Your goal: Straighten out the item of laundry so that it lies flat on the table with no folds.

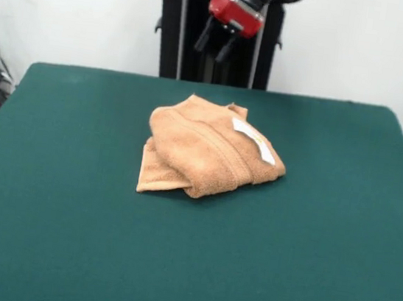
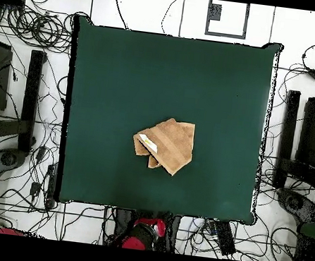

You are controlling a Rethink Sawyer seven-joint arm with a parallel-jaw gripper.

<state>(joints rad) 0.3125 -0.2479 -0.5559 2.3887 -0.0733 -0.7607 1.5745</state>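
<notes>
Soft, fuzzy orange-tan cloth towel (image 1: 205,151) with a smooth white tag (image 1: 255,140), dark green table (image 1: 64,236) top like flat, dull felt, shiny red and black hard plastic on the gripper (image 1: 214,42), smooth black pedestal (image 1: 172,43) behind

Orange-tan towel (image 1: 205,153) with white tag (image 1: 254,140); dark green table (image 1: 64,236).

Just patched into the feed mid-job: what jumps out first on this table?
The orange-tan towel lies bunched in folded layers near the middle of the dark green table, its white tag on top. The red gripper hangs well above the table's far edge, clear of the towel, its jaws apart and holding nothing.
</notes>
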